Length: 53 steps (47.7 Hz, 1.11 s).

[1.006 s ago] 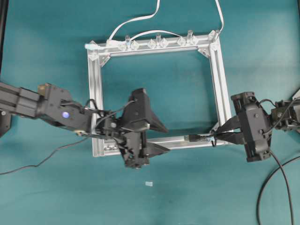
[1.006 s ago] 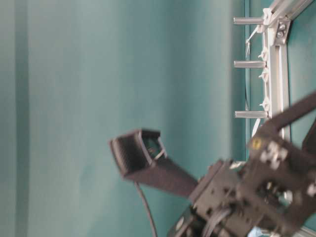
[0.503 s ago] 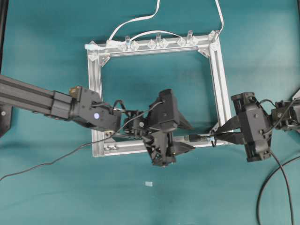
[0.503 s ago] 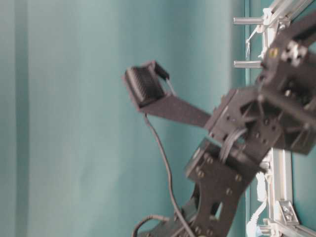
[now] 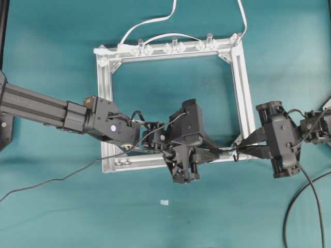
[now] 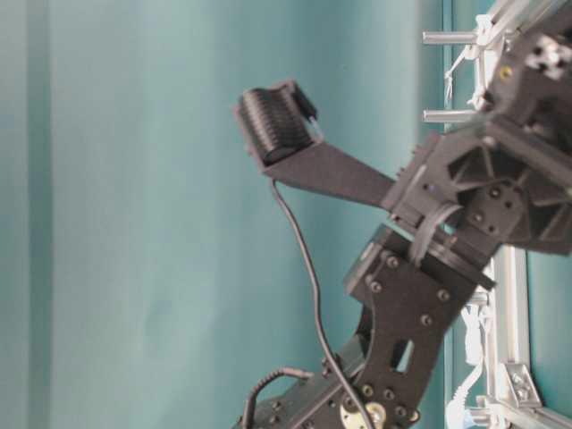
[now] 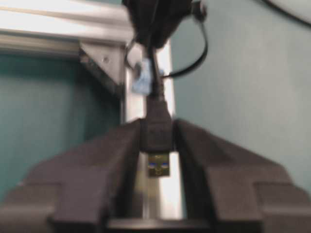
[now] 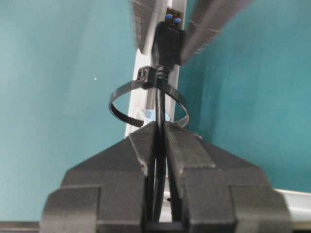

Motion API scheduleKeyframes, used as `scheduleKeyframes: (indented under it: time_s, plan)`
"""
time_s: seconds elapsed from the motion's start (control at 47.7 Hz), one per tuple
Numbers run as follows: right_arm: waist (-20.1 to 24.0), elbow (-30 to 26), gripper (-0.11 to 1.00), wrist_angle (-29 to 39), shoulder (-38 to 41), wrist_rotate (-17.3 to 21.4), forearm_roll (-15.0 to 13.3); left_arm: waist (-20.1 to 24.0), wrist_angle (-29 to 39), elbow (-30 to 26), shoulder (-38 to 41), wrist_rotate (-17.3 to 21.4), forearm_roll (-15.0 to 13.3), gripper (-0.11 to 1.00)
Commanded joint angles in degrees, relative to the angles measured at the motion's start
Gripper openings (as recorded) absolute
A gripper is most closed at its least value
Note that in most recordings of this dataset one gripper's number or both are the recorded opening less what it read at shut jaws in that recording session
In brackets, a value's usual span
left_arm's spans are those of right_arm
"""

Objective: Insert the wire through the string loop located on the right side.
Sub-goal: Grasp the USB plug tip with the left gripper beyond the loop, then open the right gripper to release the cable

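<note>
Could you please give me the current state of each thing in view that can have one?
wire: threaded through the string loop, held on both sides of it.
plug: past the loop, between the left end effector's fingers.
string loop: on the frame's lower bar, wire running through it.
left end effector: shut on the plug.
right end effector: shut on the wire.
frame: flat on the table.

The wire (image 8: 157, 104) passes through the string loop (image 8: 146, 104), between both tools.

Robotics lab bench, teal tabletop (image 5: 51, 41), bare aluminium frame (image 5: 243, 93), two black arms
</note>
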Motion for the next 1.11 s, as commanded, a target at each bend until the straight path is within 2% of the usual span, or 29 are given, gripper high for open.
scheduleKeyframes:
  time_s: [0.0,0.251,1.048,1.089]
  plan:
    - [-0.2,-0.4,0.07,-1.4,-0.4,0.0,-0.1,0.1,2.2,-0.6,-3.3,0.4,0.2,0.21]
    - [-0.2,0.0,0.07,-5.2,-0.7,0.0,-0.1,0.1,3.0,0.0,-4.1,0.6,0.2,0.22]
    - [1.5,0.4,0.07,-1.5,-0.7,0.4,0.0,0.1,2.9,-0.5,-4.2,0.2,0.2,0.22]
    - [1.5,0.5,0.11,-1.4,-0.7,0.5,0.2,0.1,3.0,-0.4,-4.2,0.2,0.2,0.22]
